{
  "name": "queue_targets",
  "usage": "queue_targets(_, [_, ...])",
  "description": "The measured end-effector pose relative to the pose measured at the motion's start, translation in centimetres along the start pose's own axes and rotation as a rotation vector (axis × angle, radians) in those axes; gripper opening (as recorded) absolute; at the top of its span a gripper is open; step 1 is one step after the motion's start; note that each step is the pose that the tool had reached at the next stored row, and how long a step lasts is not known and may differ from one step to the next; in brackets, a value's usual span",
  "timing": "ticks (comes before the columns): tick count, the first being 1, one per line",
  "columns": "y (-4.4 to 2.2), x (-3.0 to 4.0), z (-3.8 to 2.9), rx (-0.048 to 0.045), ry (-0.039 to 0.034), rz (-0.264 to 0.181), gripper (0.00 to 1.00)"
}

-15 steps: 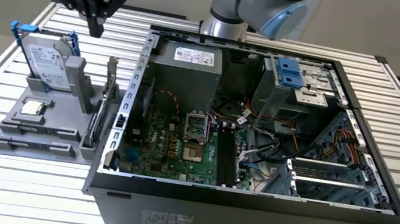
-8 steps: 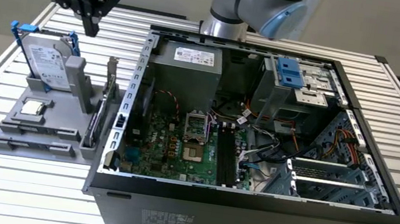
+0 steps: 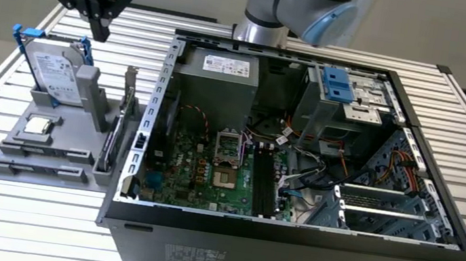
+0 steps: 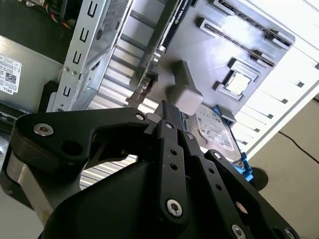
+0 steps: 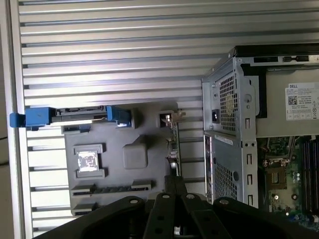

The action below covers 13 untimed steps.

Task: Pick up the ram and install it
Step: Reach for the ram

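The ram point(image 5: 112, 188) shows as a thin dark strip seen edge-on (chips and label hidden), seated lengthwise in a slot of the grey holder point(image 5: 149, 127). In the exterior view that slot lies around nine o'clock from the open computer case point(image 3: 290, 245).

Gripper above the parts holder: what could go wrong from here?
1. The gripper hangs shut over the grey holder, near the hard drive and the upright card; a straight descent could strike either.
2. Loose cables lie beside the motherboard's memory slots and could snag an insertion.
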<state>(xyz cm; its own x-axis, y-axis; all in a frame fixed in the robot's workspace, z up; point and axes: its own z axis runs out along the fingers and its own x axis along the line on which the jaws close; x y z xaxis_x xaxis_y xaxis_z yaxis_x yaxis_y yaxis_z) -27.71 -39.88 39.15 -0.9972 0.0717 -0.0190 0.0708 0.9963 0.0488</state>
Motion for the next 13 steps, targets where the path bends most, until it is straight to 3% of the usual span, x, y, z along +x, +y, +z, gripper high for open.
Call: queue_targets(13, [-0.08,1.17,-0.01,0.0001,0.0,0.0,0.0])
